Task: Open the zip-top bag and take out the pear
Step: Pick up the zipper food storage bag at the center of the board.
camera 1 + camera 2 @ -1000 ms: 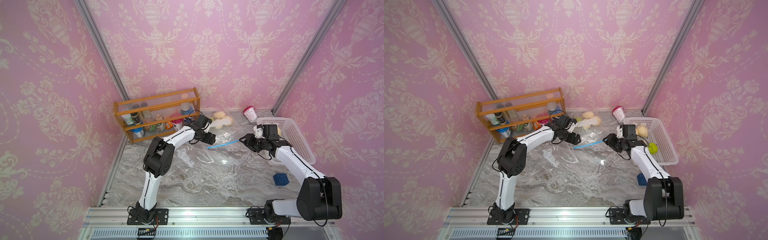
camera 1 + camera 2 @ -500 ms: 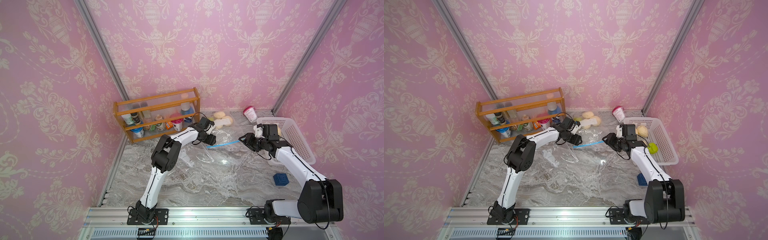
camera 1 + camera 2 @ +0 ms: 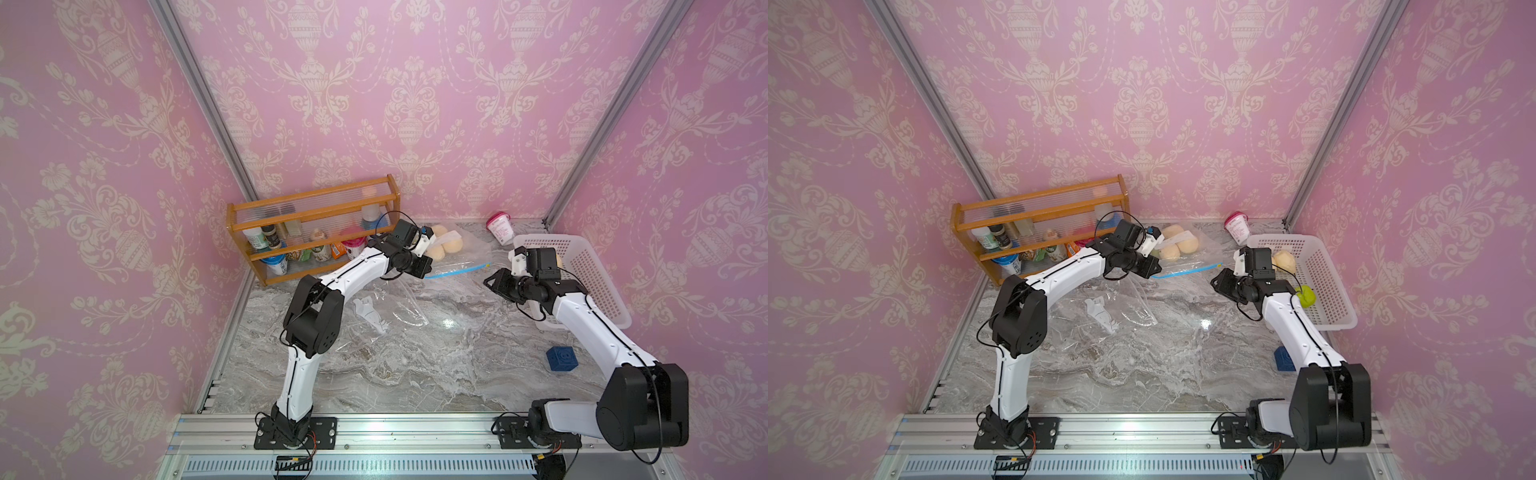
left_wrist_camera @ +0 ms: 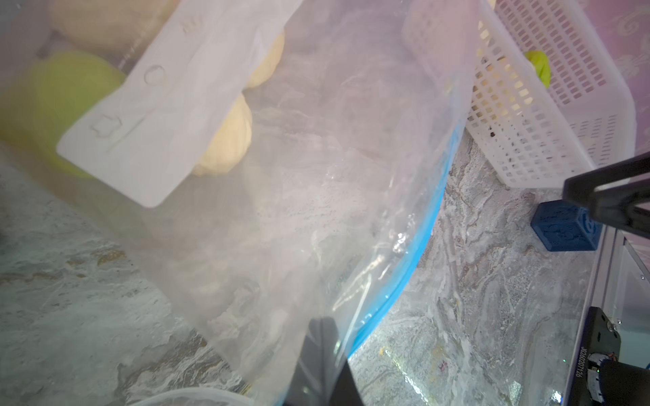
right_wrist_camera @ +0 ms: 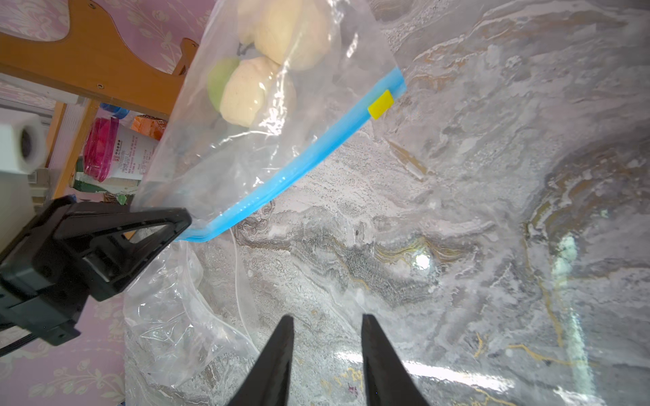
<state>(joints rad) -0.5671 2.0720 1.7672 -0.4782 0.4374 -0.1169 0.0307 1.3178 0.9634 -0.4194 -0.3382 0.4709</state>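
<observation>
The left fingers [image 5: 158, 221] were clamped shut on a corner of the zip-top bag [image 5: 246, 147], which lay at the back of the surface [image 5: 492, 211]. The right fingers [image 5: 281, 351] hovered half-open and empty, well apart. The pear [image 5: 246, 95] — seemingly the green fruit — lay inside. A pull risked the thin film slipping free, or the whole bag dragging along unopened.

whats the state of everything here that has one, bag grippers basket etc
zip-top bag, blue zip strip looks shut
left gripper, shut on the bag's corner
right gripper, open, empty
yellow slider, at the strip's end away from the left gripper
fruit, inside the bag
white basket, upright, partly filled
second clear bag, looks empty, lying flat
</observation>
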